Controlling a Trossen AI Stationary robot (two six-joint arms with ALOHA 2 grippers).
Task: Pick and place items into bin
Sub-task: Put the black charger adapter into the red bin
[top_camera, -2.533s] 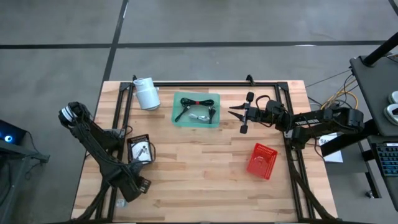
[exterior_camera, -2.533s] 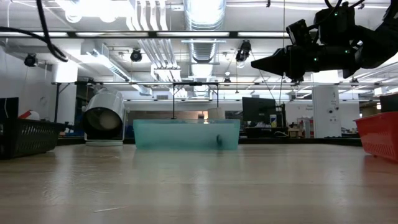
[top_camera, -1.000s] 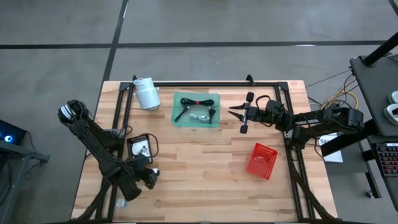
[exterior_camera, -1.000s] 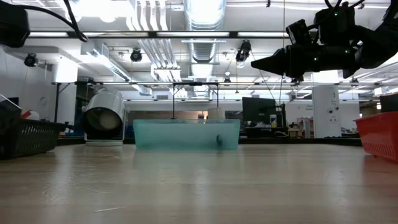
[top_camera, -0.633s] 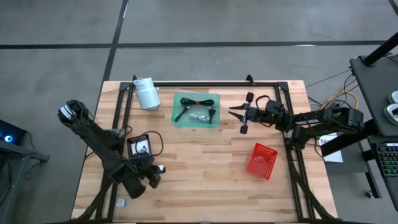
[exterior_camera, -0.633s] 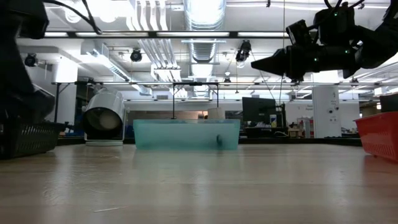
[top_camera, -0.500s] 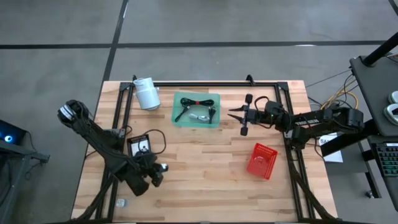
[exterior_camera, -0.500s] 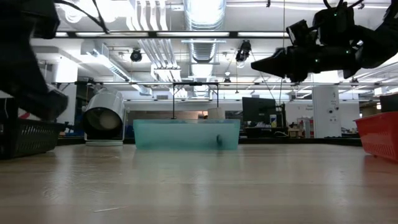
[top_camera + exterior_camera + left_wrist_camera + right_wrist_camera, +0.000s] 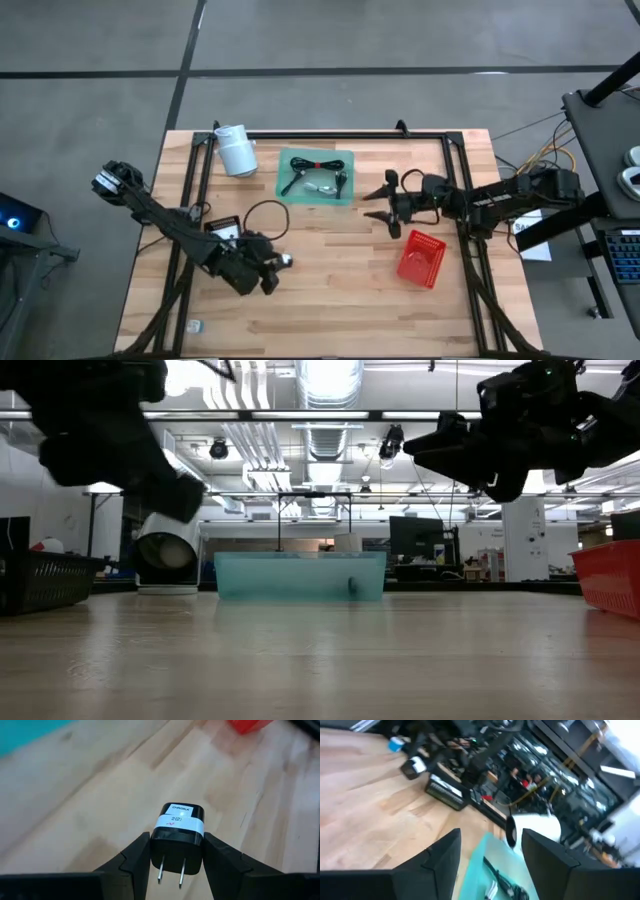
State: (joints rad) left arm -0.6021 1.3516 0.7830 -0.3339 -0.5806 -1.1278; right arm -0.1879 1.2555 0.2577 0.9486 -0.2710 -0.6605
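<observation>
My left gripper [image 9: 279,263] hangs over the table's near-left middle, shut on a black plug charger [image 9: 177,836] with a white label. A teal bin [image 9: 316,177] at the far middle holds a coiled black cable [image 9: 312,164] and small items. My right gripper [image 9: 375,205] hovers open with nothing between its fingers, to the right of the teal bin and above the table, also seen in the low view [image 9: 415,452]. My left gripper pinches the charger's two opposite side faces [image 9: 154,845] between its two fingers [image 9: 137,856]. The two metal prongs [image 9: 171,868] point back toward the wrist, and the labelled end points away. The charger is lifted clear of the table.
A white cylindrical roll [image 9: 237,150] lies at the far left. A black basket [image 9: 222,231] sits partly under my left arm. A red basket [image 9: 421,258] stands at the near right. A small loose item [image 9: 195,326] lies near the front left corner.
My left gripper has risen and swung from beside the black basket toward the table's right, carrying the charger clear of the table. My right gripper has shifted toward the near edge and turned a little.
</observation>
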